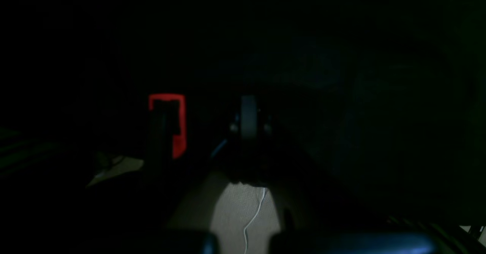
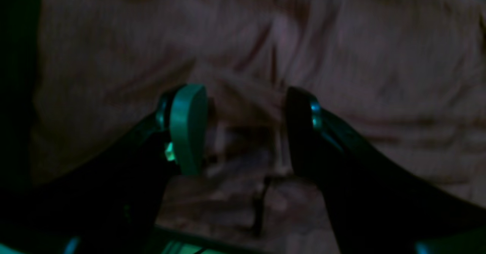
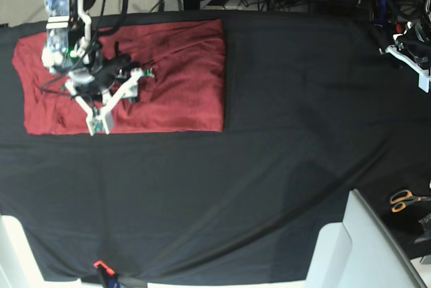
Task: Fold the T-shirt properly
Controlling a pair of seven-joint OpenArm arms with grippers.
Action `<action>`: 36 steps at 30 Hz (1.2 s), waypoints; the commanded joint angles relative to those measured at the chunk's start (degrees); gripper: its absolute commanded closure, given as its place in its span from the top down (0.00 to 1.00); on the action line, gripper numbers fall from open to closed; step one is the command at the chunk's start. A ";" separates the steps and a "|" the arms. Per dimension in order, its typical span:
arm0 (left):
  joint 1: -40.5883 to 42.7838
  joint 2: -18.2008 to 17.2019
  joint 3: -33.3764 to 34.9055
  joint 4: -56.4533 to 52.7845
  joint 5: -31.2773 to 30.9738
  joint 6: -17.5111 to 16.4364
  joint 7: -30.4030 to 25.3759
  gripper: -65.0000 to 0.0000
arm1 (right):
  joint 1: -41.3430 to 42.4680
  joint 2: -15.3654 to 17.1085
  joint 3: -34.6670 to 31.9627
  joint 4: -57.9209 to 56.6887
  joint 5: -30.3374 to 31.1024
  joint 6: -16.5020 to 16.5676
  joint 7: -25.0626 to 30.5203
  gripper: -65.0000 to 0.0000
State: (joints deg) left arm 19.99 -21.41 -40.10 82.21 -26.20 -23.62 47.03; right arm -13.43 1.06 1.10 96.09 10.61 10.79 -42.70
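A: How well lit is the base view?

B: Evenly and brightly from overhead; the T-shirt (image 3: pixel 168 73) shows true red, sharp, with faint shadows.

A: And the wrist views?

B: Left wrist is almost black; only a pale floor patch (image 1: pixel 243 212) and a red shape (image 1: pixel 178 121) show. Right wrist is dim, green-tinted and blurred; the fabric (image 2: pixel 379 75) looks washed-out pink.

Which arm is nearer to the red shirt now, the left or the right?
Right. Its tool hangs open directly over the shirt; the left arm is far away at the table's opposite edge.
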 commanded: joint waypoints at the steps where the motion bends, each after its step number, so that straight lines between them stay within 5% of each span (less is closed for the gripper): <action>1: -0.08 -1.32 -0.56 0.73 -0.49 0.01 -0.74 0.00 | 0.46 0.74 0.26 -0.49 0.07 -0.28 0.63 0.49; 18: -0.08 -1.32 -0.65 0.73 -0.49 0.01 -0.74 0.00 | -0.50 1.09 0.43 -4.18 0.16 -0.19 0.63 0.47; 24: -0.08 -1.32 -0.56 0.73 -0.49 0.01 -0.74 0.00 | -0.77 1.09 0.43 -4.18 0.16 -0.02 0.63 0.00; 36: -0.25 -1.32 -0.39 0.73 -0.49 0.01 -0.74 0.00 | -5.69 1.01 0.52 6.63 0.25 -0.02 -3.59 0.00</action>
State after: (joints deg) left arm 19.86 -21.43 -40.07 82.21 -26.20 -23.62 47.03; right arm -19.03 1.89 1.50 101.71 10.50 10.50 -46.68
